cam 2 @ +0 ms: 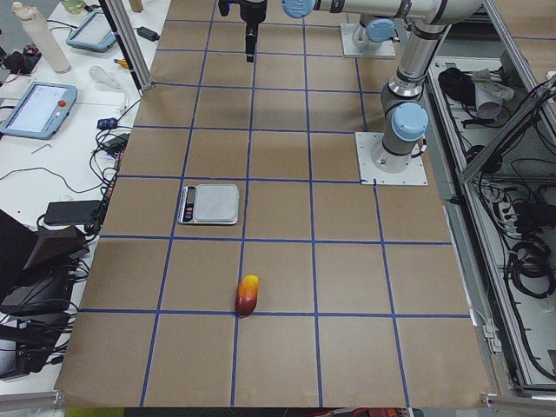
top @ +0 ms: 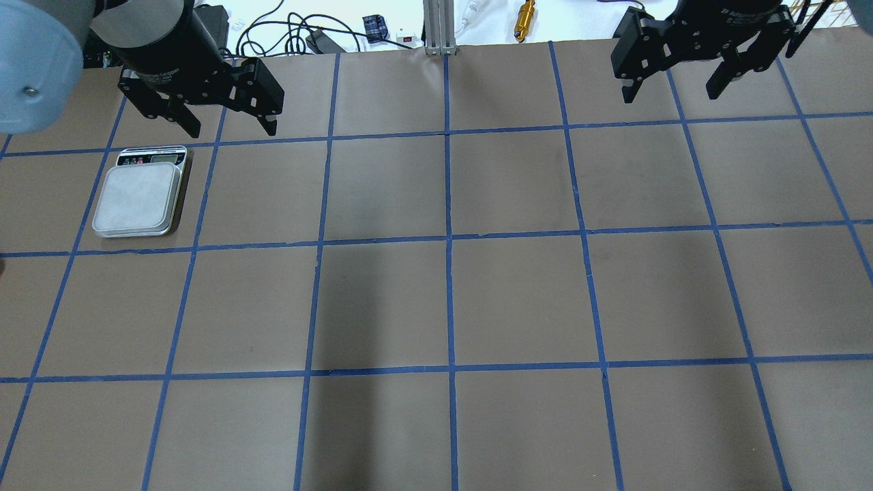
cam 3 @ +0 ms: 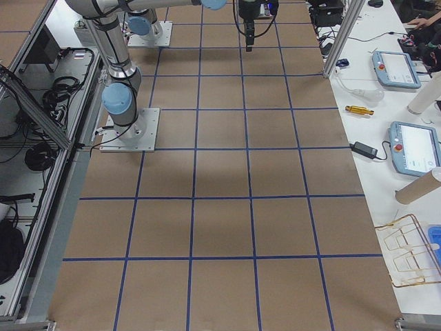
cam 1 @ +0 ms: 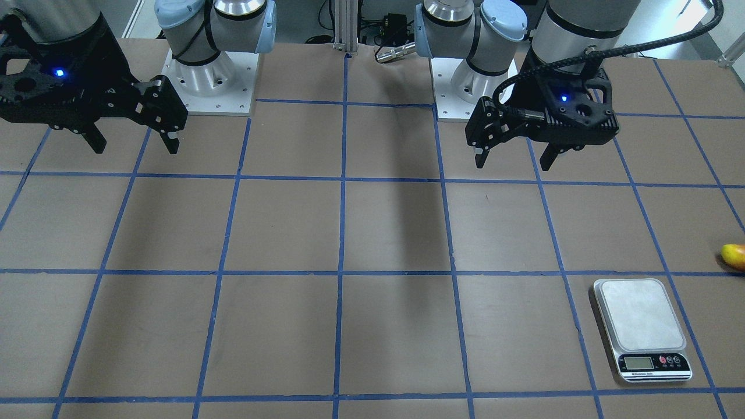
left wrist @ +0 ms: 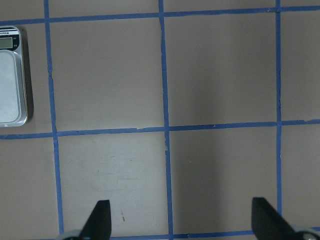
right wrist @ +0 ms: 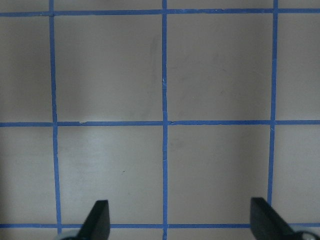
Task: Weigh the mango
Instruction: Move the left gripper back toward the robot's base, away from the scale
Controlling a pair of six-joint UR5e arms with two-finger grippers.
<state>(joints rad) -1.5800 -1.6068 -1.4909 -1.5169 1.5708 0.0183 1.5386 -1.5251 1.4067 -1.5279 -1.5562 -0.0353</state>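
Pick-up not yet begun: left pincer [cam 1: 513, 160] and right pincer [cam 1: 137, 145] are held spread along the frame's top, the mango [cam 1: 734, 256] is seen at the right edge, apart from the scale [cam 1: 640, 323]; a left-arm reach is judged due next.

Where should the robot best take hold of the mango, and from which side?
Probably across the narrow middle of the mango, from straight above with the open left pincer: it lies on its side, long axis flat, nothing touching it.
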